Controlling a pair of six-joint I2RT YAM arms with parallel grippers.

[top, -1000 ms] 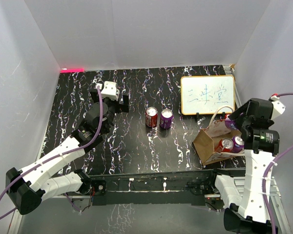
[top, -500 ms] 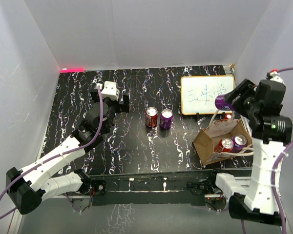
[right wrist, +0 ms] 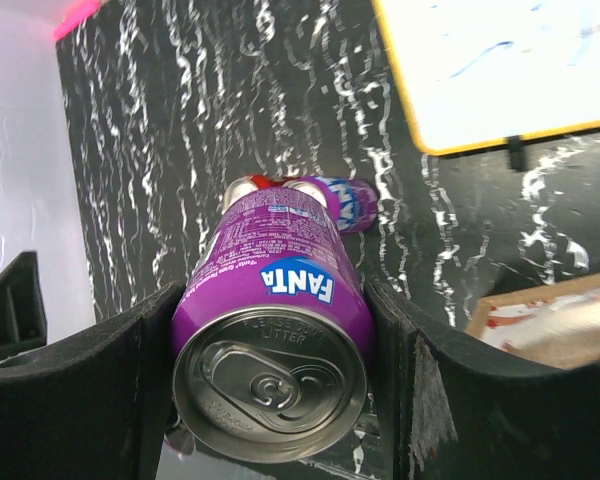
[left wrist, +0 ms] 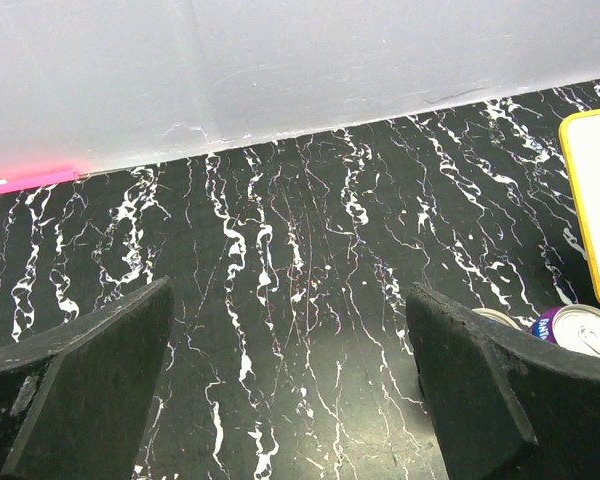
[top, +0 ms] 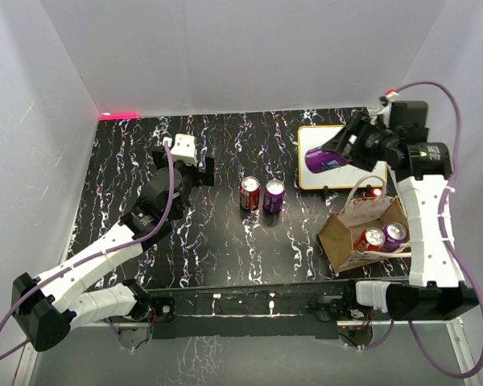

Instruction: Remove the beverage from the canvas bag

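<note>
The tan-brown canvas bag (top: 350, 229) with cream handles stands at the right of the table; a red can (top: 373, 237) and a purple can (top: 394, 233) show in its open top. My right gripper (top: 326, 158) is shut on a purple Fanta can (right wrist: 273, 330), held high in the air above the white board, left of the bag. The bag's edge shows at the right of the right wrist view (right wrist: 550, 320). My left gripper (top: 203, 170) is open and empty over the table's back left; its fingers (left wrist: 80, 385) frame bare table.
A red can (top: 249, 193) and a purple can (top: 274, 195) stand side by side mid-table. A white board with writing (top: 340, 157) leans at the back right. White walls close in three sides. The purple can's top shows in the left wrist view (left wrist: 583, 330).
My right gripper has lifted the purple Fanta can up out of the bag and carried it left and toward the back, over the white board. The left arm has barely moved.
</note>
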